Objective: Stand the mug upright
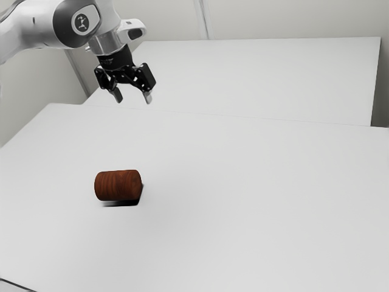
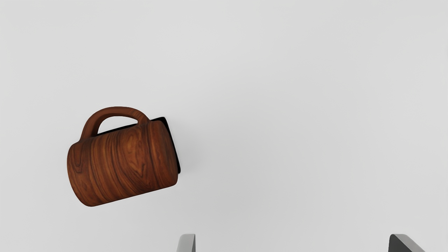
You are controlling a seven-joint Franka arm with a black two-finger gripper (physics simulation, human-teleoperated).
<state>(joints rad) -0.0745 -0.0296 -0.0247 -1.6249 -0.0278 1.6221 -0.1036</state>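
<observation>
Mug (image 1: 118, 185) is on its side on the worktop (image 1: 255, 201), not upright. Closed base (image 2: 165, 154) faces the exterior view's right, so the mouth presumably points to the exterior view's left. Handle (image 2: 118, 111) sticks out sideways from the body, clear of the tool side. Tool (image 1: 132, 100) is released and holding nothing, fingers (image 2: 187, 244) wide apart, hanging well above the worktop and off to one side of the mug.

Step in hand, my read: reach and grasp. Next move needs a sideways shift over the mug, then a descent with the fingers straddling body or handle; after that, lift and tip it base-down. Risk: the round body rolls if one finger lands first.

Mug sits inboard of the worktop's far edge (image 1: 213, 115). Plenty of bare worktop toward the exterior view's right for swinging it up.
</observation>
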